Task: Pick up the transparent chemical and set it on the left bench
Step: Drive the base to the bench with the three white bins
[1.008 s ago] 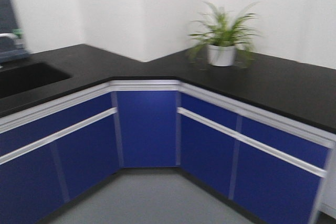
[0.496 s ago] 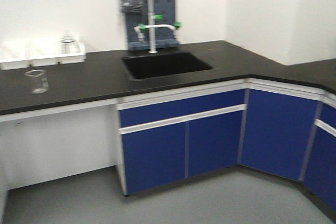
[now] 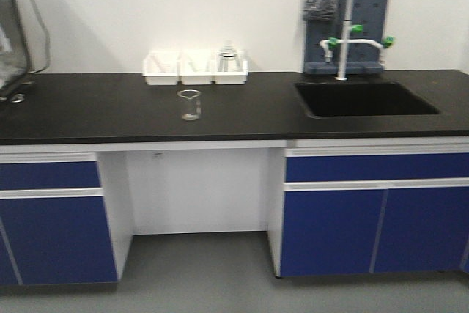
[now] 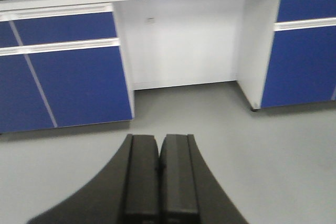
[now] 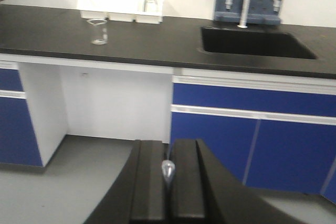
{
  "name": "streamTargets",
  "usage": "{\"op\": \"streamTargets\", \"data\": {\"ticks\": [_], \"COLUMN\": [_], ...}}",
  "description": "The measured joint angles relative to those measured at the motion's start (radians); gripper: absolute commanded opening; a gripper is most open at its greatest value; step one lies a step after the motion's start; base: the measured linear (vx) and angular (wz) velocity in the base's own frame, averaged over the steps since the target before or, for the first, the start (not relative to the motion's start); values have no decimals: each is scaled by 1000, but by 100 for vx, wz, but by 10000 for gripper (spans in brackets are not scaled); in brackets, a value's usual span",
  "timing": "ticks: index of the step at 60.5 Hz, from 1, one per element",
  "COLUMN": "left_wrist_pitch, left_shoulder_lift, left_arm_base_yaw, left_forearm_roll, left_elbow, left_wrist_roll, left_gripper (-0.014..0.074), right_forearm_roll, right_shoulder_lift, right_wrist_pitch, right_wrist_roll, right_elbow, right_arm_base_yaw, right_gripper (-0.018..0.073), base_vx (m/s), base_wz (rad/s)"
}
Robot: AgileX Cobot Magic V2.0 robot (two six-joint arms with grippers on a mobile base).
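- The transparent chemical (image 3: 189, 105) is a small clear glass beaker. It stands upright on the desk (image 3: 88, 111), roughly midway between the front and back edges, above the open knee space and well to the left of the sink (image 3: 366, 99).
- Just behind it, along the desk's back edge, sits a row of white trays (image 3: 179, 70). The rightmost tray holds another glass vessel (image 3: 229, 56), which we judge is not our target.
- The left tool (image 4: 159, 142) is closed, its two pads pressed together with nothing between them. It looks out over the floor (image 4: 220, 129) in front of the cabinets (image 4: 73, 77).
- The right tool (image 5: 169, 145) is closed too. A small pale glint shows in the seam between its pads, and we cannot tell what it is.
- Both tools are well apart from the beaker.
- We expect the beaker to be light, rigid and fragile, since thin glass can crack under a hard squeeze or a knock against the desk.
- Its smooth wall is likely slippery, so we would close on it firmly but gently.
- We cannot make out a liquid level from here, so we would keep the beaker upright throughout in case anything spills over the flared rim.
- The best hold, in our judgement, is across the straight cylindrical wall at about mid-height, below the flare, with the pads on opposite sides and clear of the spout.
- The chosen tool must open wider than the beaker before closing in.
- We would approach from the desk's front edge, because the trays behind leave little room for overshoot.
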Motion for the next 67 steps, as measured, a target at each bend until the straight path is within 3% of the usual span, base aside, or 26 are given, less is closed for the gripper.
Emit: {"op": "streamTargets", "data": {"ticks": [41,67], "left_wrist_pitch": [0,0], "left_shoulder_lift": [0,0], "left_arm_base_yaw": [0,0], "left_forearm_roll": [0,0], "left_elbow": [0,0], "left_wrist_roll": [0,0], "left_gripper": [-3,-3], "right_forearm_roll": [0,0], "right_shoulder_lift": [0,0], "right_wrist_pitch": [3,3], "right_wrist_roll": [2,2], "right_elbow": [0,0], "right_arm_base_yaw": [0,0], "right_gripper": [-3,-3], "base_vx": [22,42], "base_wz": [52,1]}}
